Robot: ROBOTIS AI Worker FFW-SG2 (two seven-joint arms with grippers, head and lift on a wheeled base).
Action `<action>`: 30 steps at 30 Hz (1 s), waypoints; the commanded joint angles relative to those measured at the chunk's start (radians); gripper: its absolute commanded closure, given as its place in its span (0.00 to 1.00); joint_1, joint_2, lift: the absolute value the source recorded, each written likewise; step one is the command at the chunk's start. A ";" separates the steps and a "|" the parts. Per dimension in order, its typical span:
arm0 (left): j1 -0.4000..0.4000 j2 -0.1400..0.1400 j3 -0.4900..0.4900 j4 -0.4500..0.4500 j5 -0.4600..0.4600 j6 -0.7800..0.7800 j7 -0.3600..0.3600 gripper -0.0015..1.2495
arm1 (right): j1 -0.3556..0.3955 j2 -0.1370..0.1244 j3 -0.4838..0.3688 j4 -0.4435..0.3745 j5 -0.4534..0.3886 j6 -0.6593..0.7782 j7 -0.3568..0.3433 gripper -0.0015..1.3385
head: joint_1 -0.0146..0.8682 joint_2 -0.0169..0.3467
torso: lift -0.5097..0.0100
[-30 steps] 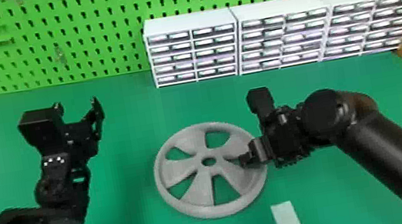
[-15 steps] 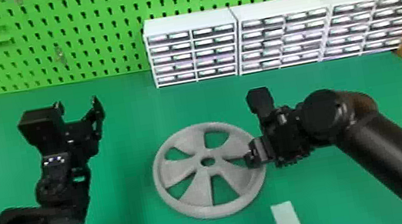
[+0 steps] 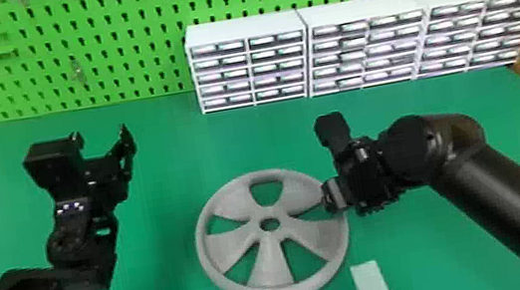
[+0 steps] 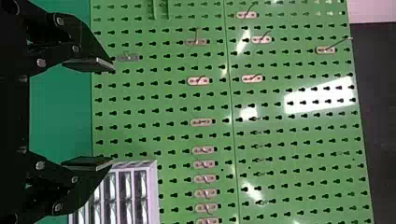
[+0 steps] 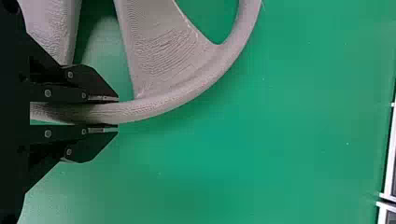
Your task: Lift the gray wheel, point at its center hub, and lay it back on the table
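Note:
The gray wheel (image 3: 269, 259) lies roughly flat above or on the green table; I cannot tell whether it touches. Its round center hub (image 3: 258, 232) faces up. At its right edge is my right gripper (image 3: 332, 198). In the right wrist view my right gripper (image 5: 109, 113) is shut on the rim of the wheel (image 5: 163, 103), one finger on each side. On the left side of the table my left gripper (image 3: 102, 138) is apart from the wheel; in the left wrist view the left gripper (image 4: 109, 114) stands open with nothing between its fingers.
White drawer units (image 3: 244, 28) stand along the table's back, before a green pegboard (image 3: 106, 46). A pale strip (image 3: 372, 285) lies by the wheel's near right side. Green tabletop (image 3: 165, 158) extends between the left arm and the drawers.
The wheel has swung about the right gripper's hold, its hub moving toward the robot, and looks slightly larger. Both arms have stayed almost where they were.

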 commanded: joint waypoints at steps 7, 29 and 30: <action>0.000 0.000 0.000 0.000 0.000 0.000 0.000 0.42 | 0.000 0.000 0.002 -0.011 0.021 -0.001 0.000 0.82 | 0.80 0.18 | 0.80; 0.000 0.000 0.000 0.000 0.002 0.002 0.000 0.42 | 0.000 -0.003 0.011 -0.028 0.062 -0.012 0.011 0.89 | 0.80 0.18 | 0.80; 0.000 0.000 0.000 0.000 0.000 0.000 0.000 0.42 | 0.001 -0.003 0.007 -0.028 0.062 -0.014 0.015 0.90 | 0.80 0.18 | 0.80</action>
